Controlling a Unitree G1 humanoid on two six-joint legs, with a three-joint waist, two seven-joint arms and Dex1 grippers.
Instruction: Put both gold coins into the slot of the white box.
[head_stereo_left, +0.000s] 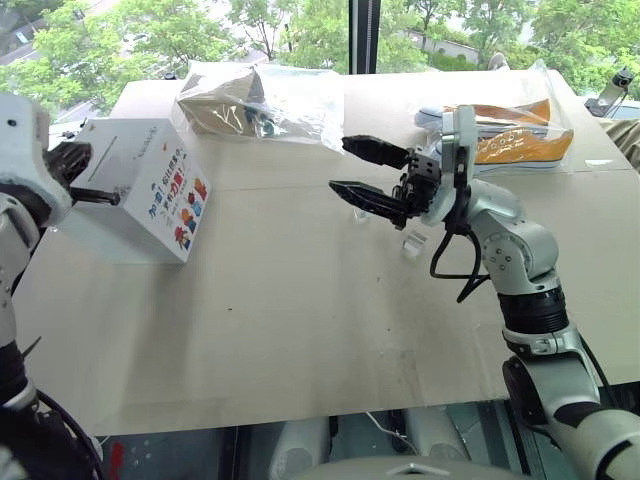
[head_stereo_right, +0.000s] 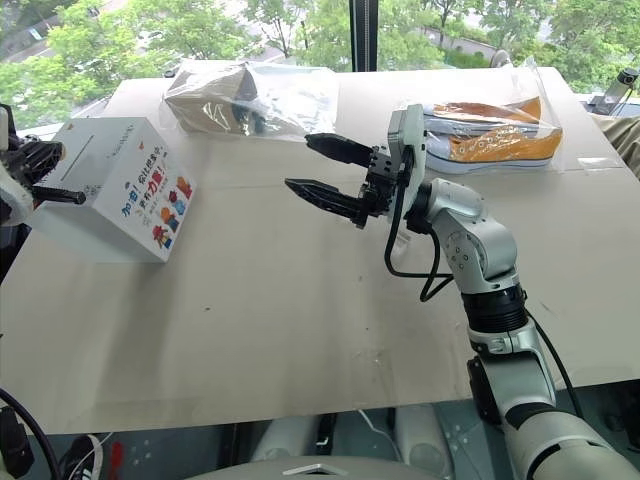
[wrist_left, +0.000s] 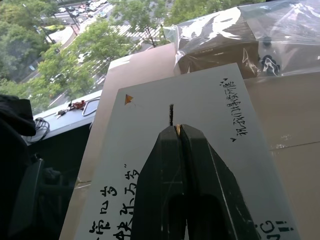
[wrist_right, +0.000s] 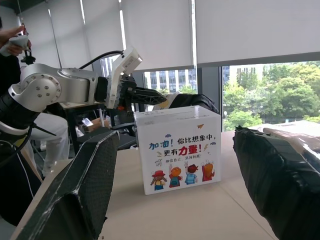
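The white box (head_stereo_left: 140, 190) with cartoon figures stands at the table's left. Its top, with handwriting on it, carries the slot (wrist_left: 171, 114), a thin dark slit. My left gripper (wrist_left: 177, 129) hovers over that top, pointing level, its tips just short of the slot. It is shut on a gold coin (wrist_left: 177, 130), which shows as a thin gold sliver between the fingertips. My right gripper (head_stereo_left: 340, 165) is held above the middle of the table, pointing left toward the box. It stands open with nothing between its fingers.
A clear bag (head_stereo_left: 260, 100) with a brown item lies at the back, behind the box. Another clear bag (head_stereo_left: 510, 135) holds an orange shoe at the back right. A small clear holder (head_stereo_left: 412, 243) lies under my right wrist. A person's hand (wrist_right: 12, 40) shows beyond the left arm.
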